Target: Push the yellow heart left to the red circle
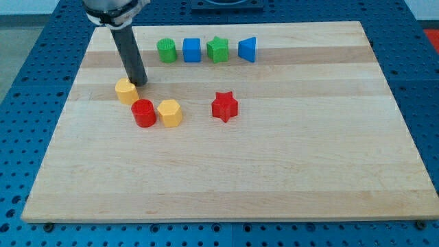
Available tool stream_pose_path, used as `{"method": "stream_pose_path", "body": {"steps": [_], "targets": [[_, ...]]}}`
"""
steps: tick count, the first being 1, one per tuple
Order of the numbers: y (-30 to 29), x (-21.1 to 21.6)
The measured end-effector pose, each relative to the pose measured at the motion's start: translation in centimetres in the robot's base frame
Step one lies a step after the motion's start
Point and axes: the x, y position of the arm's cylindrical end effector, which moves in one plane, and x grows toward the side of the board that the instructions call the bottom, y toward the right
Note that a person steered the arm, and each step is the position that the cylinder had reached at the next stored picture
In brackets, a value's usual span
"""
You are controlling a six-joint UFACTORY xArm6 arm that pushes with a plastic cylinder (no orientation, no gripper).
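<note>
Nearest, the red circle (143, 113) touches a yellow block (169, 113) at its 3 o'clock, another yellow block (126, 90) at 11 o'clock meets my tip (142, 84), which has no jaws.

my tip (140, 84), touching yellow block (126, 90)

Bright, even overhead light; soft short shadows beneath the blocks; wooden board (274, 171) sharp, without glare.

A lab bench setup, suggested by a wooden board (274, 171) laid on a blue perforated table (27, 82), small coloured blocks (206, 50) lined up, a robot rod (129, 51) mounted overhead
</note>
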Motion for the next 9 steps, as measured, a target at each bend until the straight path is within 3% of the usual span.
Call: {"method": "stream_pose_path", "body": {"steps": [9], "targets": [[-2.3,4.7]]}}
